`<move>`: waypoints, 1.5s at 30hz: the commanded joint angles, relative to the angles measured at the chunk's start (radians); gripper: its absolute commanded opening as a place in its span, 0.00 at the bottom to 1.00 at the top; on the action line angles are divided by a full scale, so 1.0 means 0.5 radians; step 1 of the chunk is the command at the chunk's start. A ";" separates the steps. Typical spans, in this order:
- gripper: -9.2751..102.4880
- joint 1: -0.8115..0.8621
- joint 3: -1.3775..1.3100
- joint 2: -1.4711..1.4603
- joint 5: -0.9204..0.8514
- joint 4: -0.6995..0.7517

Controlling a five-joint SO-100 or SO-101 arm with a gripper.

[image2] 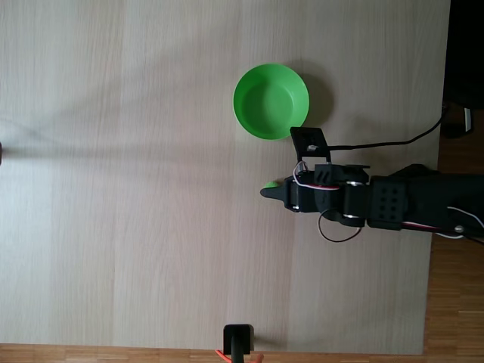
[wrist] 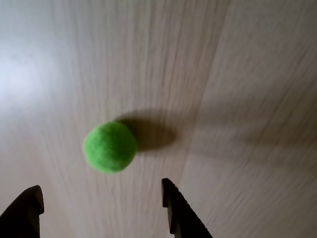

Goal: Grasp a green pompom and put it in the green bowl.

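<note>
Where the wrist view begins at its lower edge, the two dark fingertips of the gripper [wrist: 101, 194] rise into the picture, one at the bottom left corner and one right of centre, standing well apart with nothing between them, so the jaws are released. Just beyond the tips, and about at the gap's middle, the green pompom [wrist: 110, 147] lies on the pale wooden table [wrist: 247, 74], untouched by either finger, with its shadow falling to the right of it. Past the pompom there is bare wood grain and nothing standing in the way.

In the fixed view, which looks down from above, the black arm [image2: 393, 203] reaches in from the right edge, with red and white wires looped at its joints and a small black camera bracket [image2: 310, 141] jutting from its upper side. The gripper [image2: 269, 190] points left, and a sliver of the pompom [image2: 270, 184] peeks out at its tip; this view hides the rest of the ball and does not let the jaw gap be read. Above the arm, near but apart from the gripper, sits the green bowl [image2: 271, 101], upright and empty. A black cable [image2: 393, 140] trails from the bracket toward the right edge, passing just below the bowl. At the bottom edge of the table stands a small black clamp-like mount [image2: 239, 342].
</note>
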 commanded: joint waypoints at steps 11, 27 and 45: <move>0.34 0.092 -0.282 -0.285 -0.009 -0.025; 0.34 0.064 -0.325 -0.497 -0.009 -0.025; 0.34 -0.037 -0.298 -0.592 -0.031 -0.025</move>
